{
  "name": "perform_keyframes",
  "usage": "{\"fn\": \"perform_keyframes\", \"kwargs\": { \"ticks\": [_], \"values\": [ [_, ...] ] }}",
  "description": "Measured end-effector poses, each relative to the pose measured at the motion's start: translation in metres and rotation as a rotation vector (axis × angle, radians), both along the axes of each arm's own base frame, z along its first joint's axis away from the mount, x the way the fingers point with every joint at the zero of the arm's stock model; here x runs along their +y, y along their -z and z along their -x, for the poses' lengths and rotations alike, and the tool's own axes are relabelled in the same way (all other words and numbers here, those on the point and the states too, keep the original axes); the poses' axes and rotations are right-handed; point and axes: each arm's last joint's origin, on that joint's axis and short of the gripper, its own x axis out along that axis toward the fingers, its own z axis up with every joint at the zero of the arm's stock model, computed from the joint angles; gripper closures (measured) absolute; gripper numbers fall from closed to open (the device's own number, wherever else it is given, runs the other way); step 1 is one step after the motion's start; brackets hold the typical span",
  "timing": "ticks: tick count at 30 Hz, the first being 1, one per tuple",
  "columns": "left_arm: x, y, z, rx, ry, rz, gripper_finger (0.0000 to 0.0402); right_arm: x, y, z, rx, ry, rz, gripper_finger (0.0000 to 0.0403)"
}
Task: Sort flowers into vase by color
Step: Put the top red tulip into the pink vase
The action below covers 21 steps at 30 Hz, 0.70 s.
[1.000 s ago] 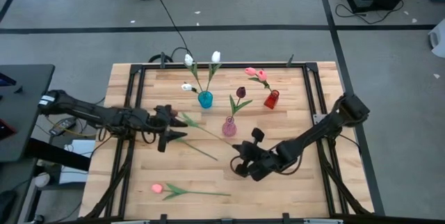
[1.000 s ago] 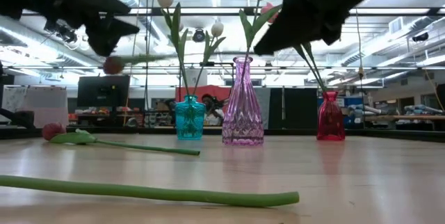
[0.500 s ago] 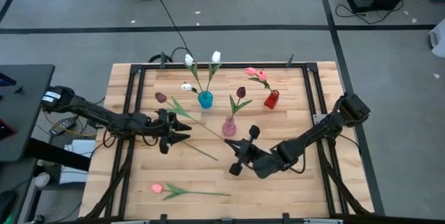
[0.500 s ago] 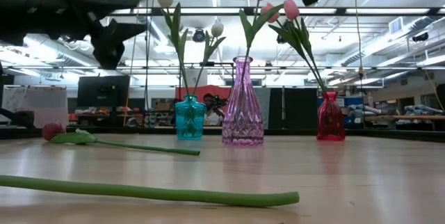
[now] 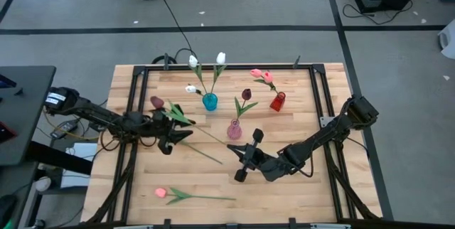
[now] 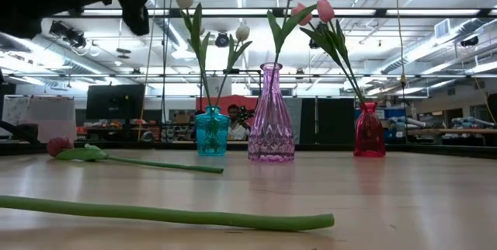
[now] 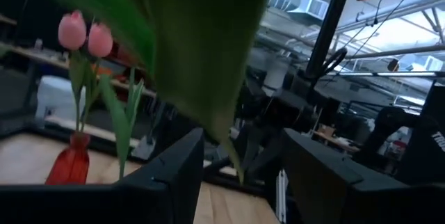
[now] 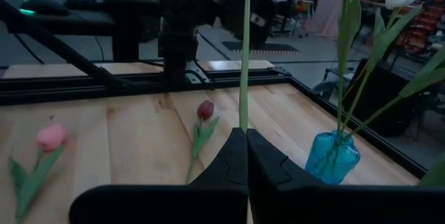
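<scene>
Right gripper [image 8: 246, 132] clenched on the bare lower stem of a maroon tulip [image 5: 156, 102], above the table's [image 5: 298, 186] middle, a little toward the front edge. From those shut fingertips, stem slanting away toward the left edge, clear of the wood. Left gripper [image 7: 243, 135] partway along that stem, near the left edge, fingers [image 7: 174, 175] spread apart with the tulip's broad green leaf between them; cannot tell whether either finger touches it. Dark head out past the left gripper, toward the back-left corner.

Under the left arm, flat on the wood: a second maroon tulip [image 8: 204, 110], stem pointing toward the table's middle. Near the front edge, a pink tulip [image 5: 161, 193], also lying flat, head to the left.

Toward the back edge, three glass vases: a teal vase [image 5: 210, 102] with three white tulips [image 5: 220, 57]; in front of it and to its right, a pink-violet vase [image 5: 234, 130] with one maroon bloom; a red vase [image 5: 277, 102] with pink tulips. Pink-violet vase just beside the held stem, near the right gripper.

Held tulip: thin straight green stem, long pointed leaves, small closed dark head.
</scene>
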Motion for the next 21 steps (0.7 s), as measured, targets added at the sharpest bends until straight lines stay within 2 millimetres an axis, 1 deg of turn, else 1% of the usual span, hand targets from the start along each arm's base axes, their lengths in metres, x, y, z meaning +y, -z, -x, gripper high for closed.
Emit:
{"fn": "perform_keyframes", "kwargs": {
  "ticks": [3,6,10,14,15,21],
  "values": [
    [0.0,-0.008,-0.003,-0.025,-0.025,-0.026,0.021,0.0,0.0,0.0,0.003,-0.012,0.0,0.0403],
    [0.0,-0.015,-0.005,-0.037,-0.046,-0.041,0.0238,0.001,0.0,-0.001,0.001,-0.025,-0.007,0.0399],
    [0.0,-0.015,-0.007,-0.007,-0.092,-0.066,0.0299,0.001,-0.001,-0.001,-0.002,-0.026,-0.009,0.0388],
    [0.001,-0.014,-0.008,0.007,-0.121,-0.084,0.0376,-0.001,-0.001,-0.002,-0.002,-0.058,-0.027,0.0374],
    [0.001,-0.014,-0.008,0.007,-0.121,-0.085,0.0386,-0.001,-0.001,-0.003,-0.003,-0.063,-0.036,0.0369],
    [0.001,-0.013,-0.008,0.022,-0.143,-0.082,0.0382,-0.002,-0.001,-0.003,-0.007,-0.057,-0.039,0.0322]
  ]
}}
